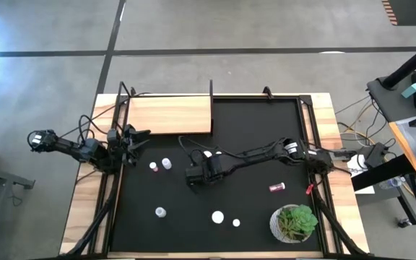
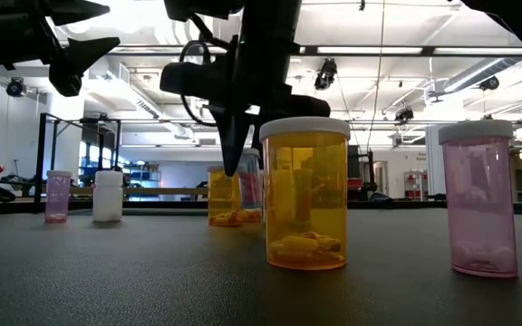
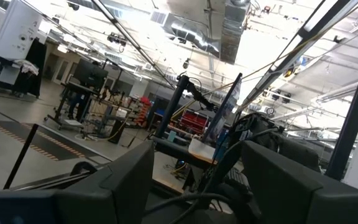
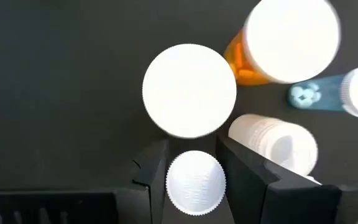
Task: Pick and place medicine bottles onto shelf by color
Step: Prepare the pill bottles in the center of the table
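At the far left of the table, the left gripper [image 1: 137, 137] waits beside the flat light-wood shelf with thin black posts [image 1: 168, 114], raised clear of the black mat [image 1: 255, 144]; its wrist camera looks off into the room, with its two dark fingers standing apart and nothing between them. The shelf board looks bare from above, so I judge the sorting has hardly begun.

Moving right, a pink bottle and a white bottle [image 1: 166, 164] stand just below the shelf, and another white-capped bottle [image 1: 160, 211] sits lower on the mat. In the middle, the right gripper [image 4: 191, 168] hangs over a small cluster, fingers parted either side of a white ribbed cap [image 4: 195, 180] but, as far as I can tell, not yet closed on it. An orange pill bottle [image 4: 244, 65] stands close by.

Further right, a dark red bottle [image 1: 276, 187] lies on its side, above a green leafy plant in a white pot [image 1: 295, 222]. Nearly every bottle remains to be placed.
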